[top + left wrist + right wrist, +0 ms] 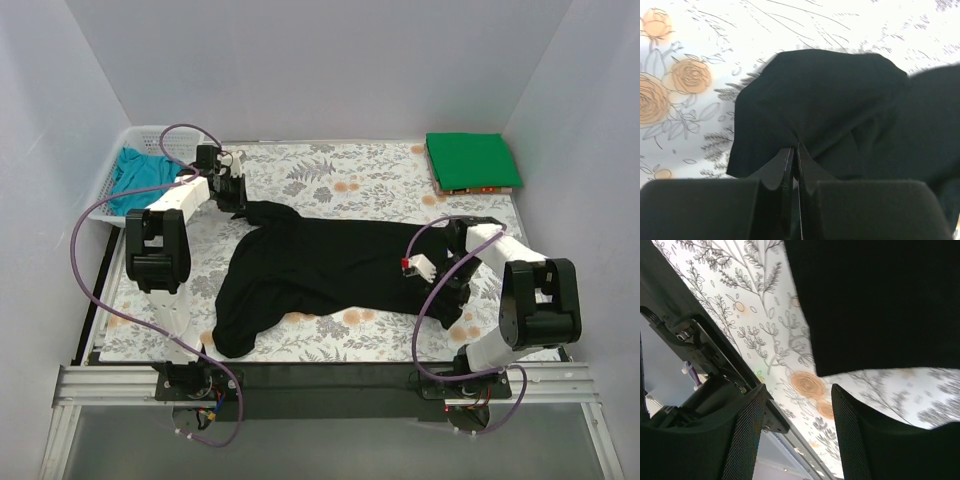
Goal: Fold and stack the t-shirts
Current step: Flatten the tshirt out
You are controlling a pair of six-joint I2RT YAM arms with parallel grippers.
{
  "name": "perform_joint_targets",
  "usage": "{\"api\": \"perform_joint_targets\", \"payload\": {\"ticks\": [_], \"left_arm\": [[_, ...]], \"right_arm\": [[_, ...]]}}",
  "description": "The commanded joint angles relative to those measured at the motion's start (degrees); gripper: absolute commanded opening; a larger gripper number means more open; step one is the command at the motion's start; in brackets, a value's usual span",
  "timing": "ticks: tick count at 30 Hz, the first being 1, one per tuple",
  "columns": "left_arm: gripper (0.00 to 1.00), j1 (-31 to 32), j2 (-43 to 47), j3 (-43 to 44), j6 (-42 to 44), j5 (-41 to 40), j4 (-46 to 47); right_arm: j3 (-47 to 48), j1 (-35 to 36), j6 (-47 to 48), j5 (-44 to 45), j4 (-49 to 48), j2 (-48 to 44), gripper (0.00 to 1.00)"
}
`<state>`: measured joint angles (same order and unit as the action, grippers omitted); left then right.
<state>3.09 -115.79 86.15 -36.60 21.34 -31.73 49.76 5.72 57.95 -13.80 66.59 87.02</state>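
The large black t-shirt (330, 265) lies crumpled across the middle of the floral table. My left gripper (233, 197) is at its far left corner. In the left wrist view the jaws (796, 150) are shut on a pinch of the black fabric (830, 100), which is lifted into a peak. My right gripper (447, 300) is at the shirt's right end. In the right wrist view it (797, 390) is open and empty, just off the shirt's edge (875, 300). The green t-shirt (470, 160) lies folded at the back right. The teal t-shirt (135, 178) is in the basket.
A white mesh basket (150, 135) stands at the back left corner, just behind the left arm. The table's near edge and metal frame (790, 440) show under the right gripper. White walls close in the table on three sides.
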Motion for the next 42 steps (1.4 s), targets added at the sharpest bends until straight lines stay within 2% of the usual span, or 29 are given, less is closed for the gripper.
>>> {"api": "perform_joint_targets", "payload": {"ticks": [1, 3, 5, 6, 10, 14, 18, 23, 30, 42], "left_arm": [[0.0, -0.2, 5.3, -1.9, 2.2, 3.0, 0.6], [0.0, -0.2, 5.6, -2.1, 2.8, 2.2, 0.4], [0.0, -0.3, 5.8, -2.3, 3.5, 1.5, 0.0], [0.0, -0.3, 5.8, -2.4, 3.6, 1.4, -0.1], [0.0, -0.3, 5.8, -2.3, 3.8, 1.2, -0.1], [0.0, -0.3, 5.6, -2.1, 4.0, 0.9, 0.0], [0.0, -0.4, 5.1, -1.8, 4.0, 1.2, 0.1], [0.0, -0.4, 4.7, -1.6, 4.0, 1.2, 0.3], [0.0, -0.5, 5.0, -2.3, 3.9, 1.2, 0.3], [0.0, -0.5, 4.8, -2.7, 3.5, 1.1, 0.9]], "right_arm": [[10.4, -2.4, 3.2, -0.6, 0.0, 1.8, 0.62], [22.1, -4.1, -1.9, -5.0, 0.1, 7.7, 0.62], [29.7, -5.2, -6.9, -7.1, 0.0, 12.4, 0.58], [36.6, -7.0, -11.3, -8.9, -0.1, 16.6, 0.53], [49.5, -8.6, -22.4, -8.8, -3.6, 25.3, 0.51], [57.4, -9.0, -27.4, -5.7, -5.7, 32.3, 0.49], [57.6, -9.1, -28.3, -3.5, -6.2, 36.0, 0.49], [52.4, -9.4, -27.8, -1.1, -9.9, 36.4, 0.52], [51.7, -9.8, -29.6, 1.2, -13.1, 39.1, 0.54], [46.8, -9.5, -32.5, 3.7, -19.8, 39.1, 0.48]]}}
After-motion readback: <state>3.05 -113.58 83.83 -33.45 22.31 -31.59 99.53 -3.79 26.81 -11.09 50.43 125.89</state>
